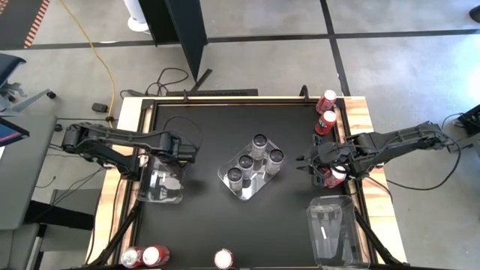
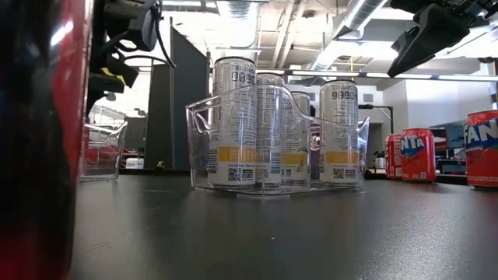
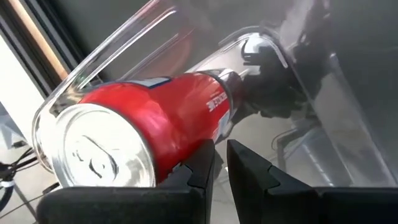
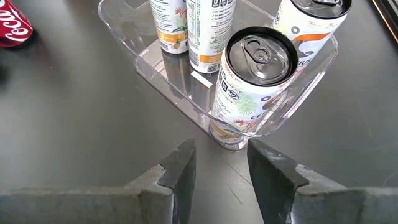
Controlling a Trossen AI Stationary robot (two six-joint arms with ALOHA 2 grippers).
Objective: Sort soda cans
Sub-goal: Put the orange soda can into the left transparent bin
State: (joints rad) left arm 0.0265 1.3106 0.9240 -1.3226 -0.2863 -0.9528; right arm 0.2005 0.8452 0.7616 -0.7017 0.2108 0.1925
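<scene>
A red soda can [image 3: 143, 118] lies on its side in the clear tray [image 1: 160, 196] at the table's left. My left gripper [image 3: 221, 152] points steeply down into that tray, fingers shut, right beside the can's wall. Several silver soda cans [image 1: 259, 140] stand upright in the middle clear tray [image 1: 225, 176]. My right gripper [image 4: 221, 155] hangs open above the table just right of that tray, with nothing between its fingers. A red can [image 1: 335, 175] stands under the right arm. My left gripper comes from above with shut fingers next to the side wall [image 3: 186, 140] of the lying red can, near its top end. One finger [image 3: 202, 165] stands in front of the can. I cannot tell whether it touches the can.
Two red cans [image 1: 326, 109] stand at the far right corner, and three red cans [image 1: 155, 256] along the near edge. Another clear tray [image 1: 335, 229] sits at the near right. Raised wooden borders [image 1: 127, 112] frame the black tabletop.
</scene>
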